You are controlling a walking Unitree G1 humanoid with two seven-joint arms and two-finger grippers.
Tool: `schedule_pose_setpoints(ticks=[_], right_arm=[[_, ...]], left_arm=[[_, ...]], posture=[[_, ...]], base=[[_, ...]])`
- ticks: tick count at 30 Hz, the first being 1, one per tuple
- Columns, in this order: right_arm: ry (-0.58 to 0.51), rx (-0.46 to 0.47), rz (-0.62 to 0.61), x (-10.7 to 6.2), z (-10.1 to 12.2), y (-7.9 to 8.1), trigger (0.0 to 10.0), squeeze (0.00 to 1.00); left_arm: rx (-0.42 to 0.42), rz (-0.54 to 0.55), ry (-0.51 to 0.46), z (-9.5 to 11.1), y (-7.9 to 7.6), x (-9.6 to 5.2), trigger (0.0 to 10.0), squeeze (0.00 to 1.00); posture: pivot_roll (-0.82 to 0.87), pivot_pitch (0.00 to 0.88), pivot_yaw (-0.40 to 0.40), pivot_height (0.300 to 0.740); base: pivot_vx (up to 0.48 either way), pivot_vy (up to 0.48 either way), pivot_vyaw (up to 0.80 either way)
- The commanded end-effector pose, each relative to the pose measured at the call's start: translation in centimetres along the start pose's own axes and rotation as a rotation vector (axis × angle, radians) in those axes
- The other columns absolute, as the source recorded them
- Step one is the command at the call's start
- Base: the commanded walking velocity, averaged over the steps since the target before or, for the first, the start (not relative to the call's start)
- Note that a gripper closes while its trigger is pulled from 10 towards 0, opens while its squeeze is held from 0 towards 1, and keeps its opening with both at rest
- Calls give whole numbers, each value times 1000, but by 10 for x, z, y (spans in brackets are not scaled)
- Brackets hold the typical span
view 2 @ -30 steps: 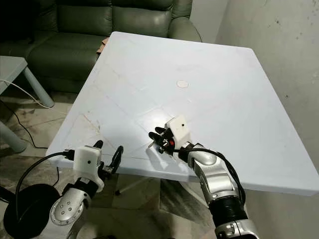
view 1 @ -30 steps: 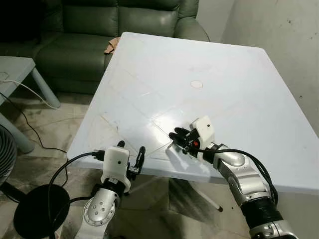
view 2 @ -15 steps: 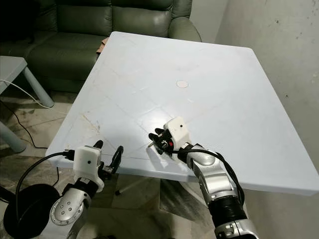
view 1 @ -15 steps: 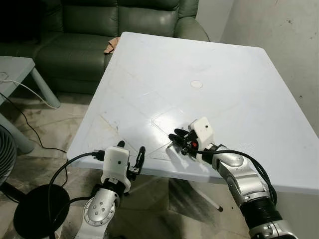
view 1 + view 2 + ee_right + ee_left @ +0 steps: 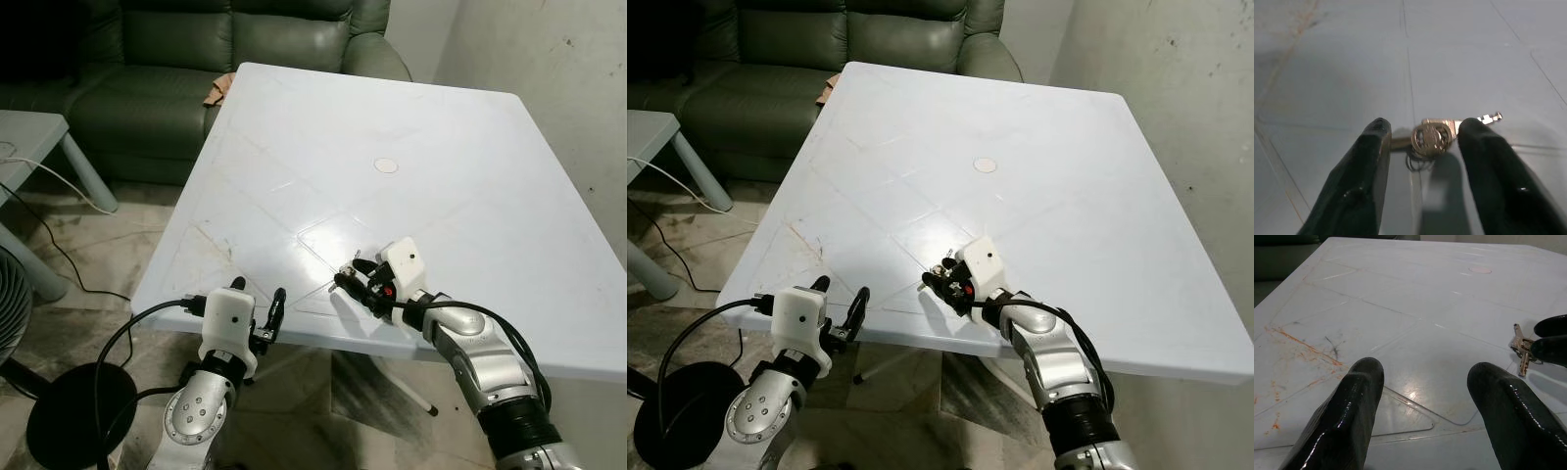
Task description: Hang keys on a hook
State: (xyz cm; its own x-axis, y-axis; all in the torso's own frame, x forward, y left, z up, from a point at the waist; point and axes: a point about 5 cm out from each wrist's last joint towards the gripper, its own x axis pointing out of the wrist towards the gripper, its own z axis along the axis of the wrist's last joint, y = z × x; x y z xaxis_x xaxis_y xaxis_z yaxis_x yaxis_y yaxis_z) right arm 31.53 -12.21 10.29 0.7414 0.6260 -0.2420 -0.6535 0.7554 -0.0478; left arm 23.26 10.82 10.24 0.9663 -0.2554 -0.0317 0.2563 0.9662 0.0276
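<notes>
Keys (image 5: 1436, 137) lie flat on the white table (image 5: 460, 157), lower centre of frame, between the parted fingers of the right gripper (image 5: 355, 282), not yet pinched. Light, rigid, slippery metal; best taken by the ring

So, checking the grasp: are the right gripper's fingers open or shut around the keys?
Open: the right gripper straddles the keys on the table, gaps showing either side.

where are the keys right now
The keys lie on the white table near its front edge, on the robot's right, between the open fingers of the right gripper. The left wrist view shows them beside those black fingertips.
</notes>
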Motion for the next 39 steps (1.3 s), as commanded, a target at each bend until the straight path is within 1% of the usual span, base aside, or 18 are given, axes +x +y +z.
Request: schedule_pose_setpoints(ticks=[1,2,3,5,6,7,11,13,15,24,28,29,31,35,37,38,39], right_arm=[[8,-18,-27,-3,0,-1,10000,1000],[12,-14,-35,-4,-1,-1,10000,1000],[46,0,-41,-5,-4,1,10000,1000],[57,-1,-47,-6,-5,2,10000,1000],[64,15,-41,-6,-7,5,10000,98],[67,16,-41,-6,-7,6,10000,0],[82,27,-53,-6,-8,10,10000,0],[85,46,-48,-6,-8,12,10000,0],[72,91,-41,-4,-5,17,10000,0],[64,131,-53,2,2,22,10000,0],[64,141,-48,3,4,24,10000,0],[65,112,-90,5,6,23,10000,0],[62,96,-135,7,7,22,10000,0],[68,111,-150,8,8,24,10000,0],[68,88,-176,9,9,25,10000,0],[65,79,-181,9,8,26,8706,0],[65,64,-191,9,8,26,8118,0]], left_arm=[[6,8,-1,1,0,-1,10000,0],[6,8,-1,1,0,-1,10000,0],[6,7,-1,1,1,-1,10000,0],[6,6,-1,1,0,-1,10000,0],[7,5,-1,1,0,-1,10000,0],[7,3,-1,1,0,-1,10000,0],[11,-2,-3,2,-1,-1,10000,0],[11,-3,-3,2,-1,0,10000,0],[13,-6,-4,2,-1,0,10000,0],[15,-5,-6,2,-1,0,10000,0],[15,-2,-7,3,-1,0,10000,0],[15,1,-7,3,-1,0,10000,0],[15,3,-8,3,-1,-1,10000,0],[15,6,-8,3,-1,-1,10000,0],[15,9,-7,3,0,-1,10000,0],[16,11,-7,3,0,-1,10000,0],[16,12,-7,3,0,-1,10000,0]], posture=[[-42,114,-48,740],[-43,113,-47,740],[-43,113,-47,740],[-43,113,-47,740],[-46,109,-44,740],[-46,109,-44,740],[-49,107,-41,740],[-49,107,-41,740],[-49,107,-41,740],[-44,102,-44,740],[-40,102,-47,740],[-39,103,-48,740],[-38,106,-49,740],[-36,111,-51,740],[-36,111,-51,740],[-36,111,-51,740],[-35,118,-52,740]], base=[[0,0,0],[0,0,0],[0,0,0],[0,0,0],[0,0,0],[0,0,0],[0,0,0],[0,0,0],[0,0,0],[0,0,0],[0,0,0],[0,0,0],[0,0,0],[0,0,0],[0,0,0],[0,0,0],[0,0,0]])
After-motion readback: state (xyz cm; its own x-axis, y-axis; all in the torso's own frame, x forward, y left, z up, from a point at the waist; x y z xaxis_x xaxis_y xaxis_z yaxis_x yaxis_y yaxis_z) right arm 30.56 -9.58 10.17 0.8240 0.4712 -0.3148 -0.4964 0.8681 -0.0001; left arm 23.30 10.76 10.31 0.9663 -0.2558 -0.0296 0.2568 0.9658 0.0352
